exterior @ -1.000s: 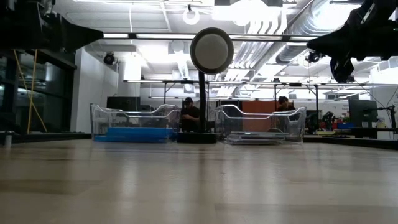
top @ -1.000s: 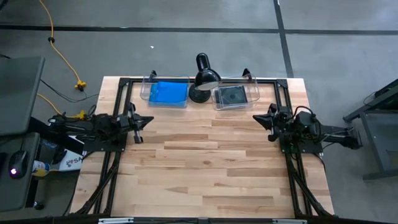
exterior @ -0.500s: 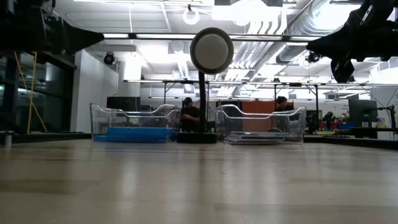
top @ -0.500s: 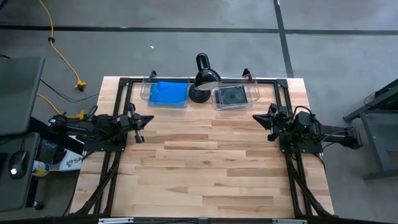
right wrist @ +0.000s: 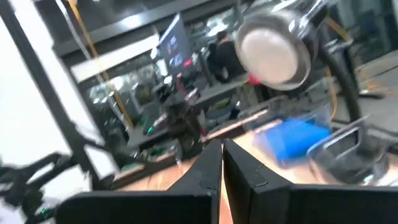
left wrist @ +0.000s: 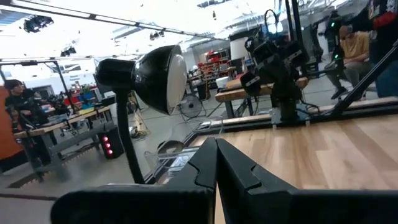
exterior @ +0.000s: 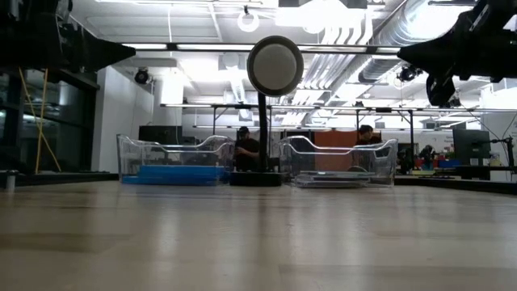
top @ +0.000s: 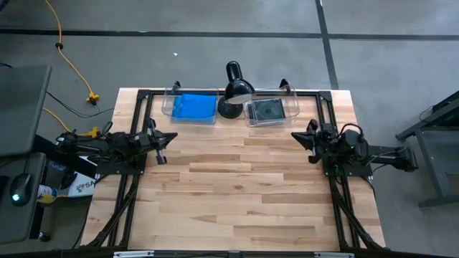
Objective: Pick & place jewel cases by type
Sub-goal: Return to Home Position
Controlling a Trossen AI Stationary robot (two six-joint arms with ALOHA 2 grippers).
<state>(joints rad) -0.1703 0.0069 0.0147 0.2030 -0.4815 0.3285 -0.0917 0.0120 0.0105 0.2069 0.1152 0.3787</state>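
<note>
Two dark arms sit drawn back at opposite side edges of the wooden table (top: 237,201), well apart from everything on it. At the far edge stand two clear bins, the left bin (top: 167,107) and the right bin (top: 293,107), with a black desk lamp (top: 235,87) between them. From above, its head covers part of the gap and the bins' inner ends. In the low view the lamp's round head and post hide the middle of the room, where two seated people (exterior: 246,149) show only partly.

All blue jewel cases (top: 194,107) in sight lie stacked flat in the left bin. The dark jewel cases (top: 266,111) lie in the right bin. How many are in either stack cannot be counted, and the dark ones are hard to make out through the bin wall from table height.

The left gripper (top: 171,137) hangs above the boards, its fingers (left wrist: 202,168) pressed together on nothing. The right gripper (top: 295,135) does likewise, its fingers (right wrist: 208,171) closed to a thin seam.
</note>
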